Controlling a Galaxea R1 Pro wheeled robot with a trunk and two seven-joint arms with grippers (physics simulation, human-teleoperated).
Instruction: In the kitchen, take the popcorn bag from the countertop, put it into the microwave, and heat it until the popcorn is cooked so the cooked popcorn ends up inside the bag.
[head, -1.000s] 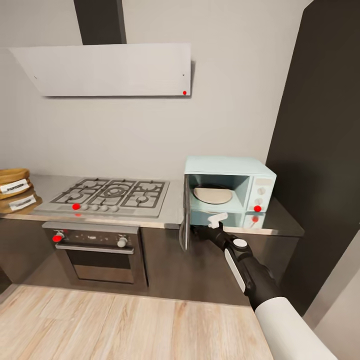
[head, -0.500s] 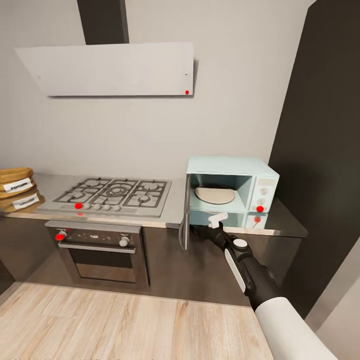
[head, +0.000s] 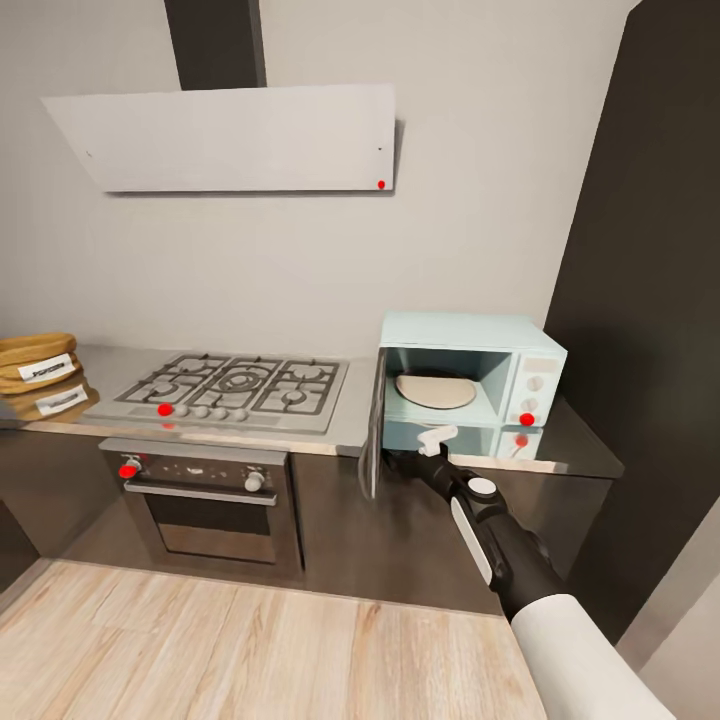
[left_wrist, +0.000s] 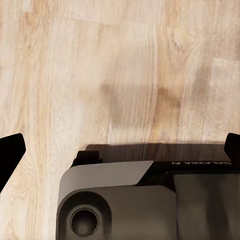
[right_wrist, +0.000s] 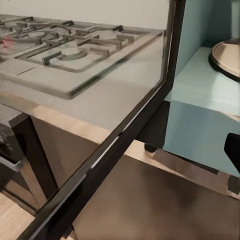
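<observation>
The mint-blue microwave (head: 470, 385) stands at the right end of the grey countertop (head: 350, 425). Its door (head: 372, 430) hangs wide open, and a round turntable (head: 435, 390) lies inside. My right gripper (head: 402, 460) is low in front of the microwave, just beside the door's lower edge. It is open, with one dark fingertip (right_wrist: 233, 150) at the edge of the right wrist view, in front of the microwave's blue lower front. The tan popcorn bag (head: 35, 360) with its white label sits at the countertop's far left. My left gripper (left_wrist: 120, 150) is open over the wooden floor.
A steel gas hob (head: 235, 388) lies between the bag and the microwave, above a built-in oven (head: 205, 495). A white extractor hood (head: 230, 140) hangs overhead. A dark tall cabinet (head: 650, 300) flanks the microwave on the right. Light wood floor (head: 200, 650) runs in front.
The whole picture has slid a little to the right, so the camera has moved. My right arm keeps its place by the open microwave door.
</observation>
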